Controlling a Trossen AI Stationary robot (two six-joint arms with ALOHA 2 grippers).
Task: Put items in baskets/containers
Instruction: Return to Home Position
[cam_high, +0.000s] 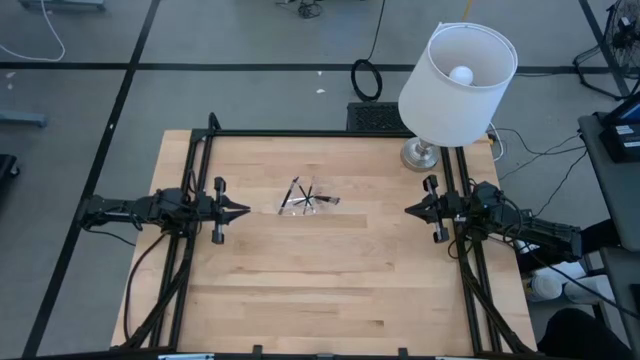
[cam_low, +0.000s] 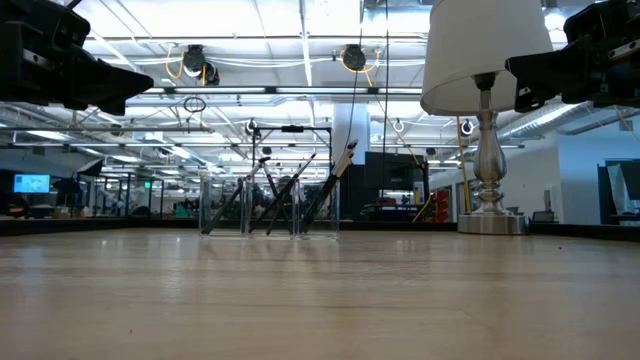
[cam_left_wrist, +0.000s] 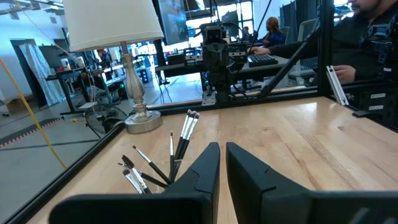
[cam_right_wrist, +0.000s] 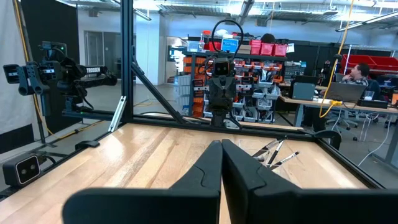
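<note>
Several thin dark brushes (cam_high: 305, 198) with lighter tips stand splayed in a small clear container (cam_low: 268, 205) at the table's middle, leaning on its walls. They also show in the left wrist view as brushes (cam_left_wrist: 163, 163) and in the right wrist view as brushes (cam_right_wrist: 274, 152). My left gripper (cam_high: 245, 211) hovers above the table left of them, shut and empty, pointing toward them (cam_left_wrist: 222, 147). My right gripper (cam_high: 408, 210) hovers right of them, shut and empty, pointing at them (cam_right_wrist: 222, 143). Both stay well apart from the container.
A lamp with a white shade (cam_high: 458, 70) stands on its metal base (cam_high: 422, 155) at the table's far right corner. Black frame rails (cam_high: 195, 180) run along the left and right sides. Bare wood (cam_high: 320, 290) lies toward the near edge. People sit beyond the table (cam_left_wrist: 367, 25).
</note>
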